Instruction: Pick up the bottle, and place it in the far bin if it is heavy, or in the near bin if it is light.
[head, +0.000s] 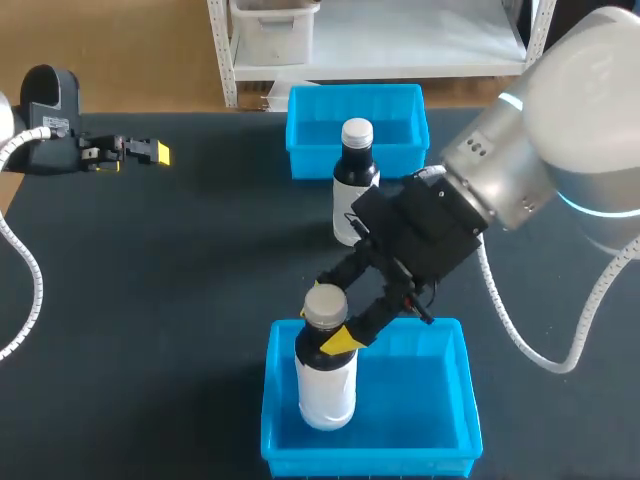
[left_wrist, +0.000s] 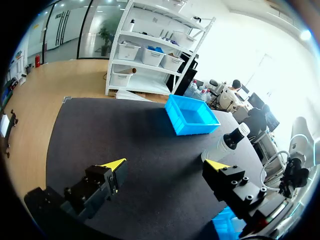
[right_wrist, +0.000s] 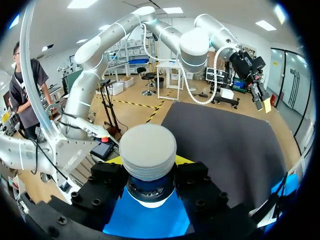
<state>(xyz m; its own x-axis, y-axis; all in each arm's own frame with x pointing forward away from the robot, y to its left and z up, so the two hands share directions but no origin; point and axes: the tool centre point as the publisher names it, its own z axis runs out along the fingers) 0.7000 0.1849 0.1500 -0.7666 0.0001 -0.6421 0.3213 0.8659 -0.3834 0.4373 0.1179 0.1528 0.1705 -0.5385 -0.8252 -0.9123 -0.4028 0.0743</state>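
Lower centre, my right gripper (head: 328, 338) clamps the white bottle (head: 327, 385) over the near bin (head: 372, 463), presumably light; left gripper (head: 152, 153) gapes idle.

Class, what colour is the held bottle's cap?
The cap is light grey; right wrist view shows it best.

My right arm (head: 575, 150): fat silver-white rounded joints, one ringed in glowing light blue. A white ribbed cable (head: 520, 345) loops off it. My right gripper (right_wrist: 149, 182): blocky black fingers dotted with small screws, yellow tips. On the left, my left arm (head: 45, 110) has black housing and a white ribbed hose (head: 37, 290). My left gripper (left_wrist: 167, 167) is black with yellow tips too.
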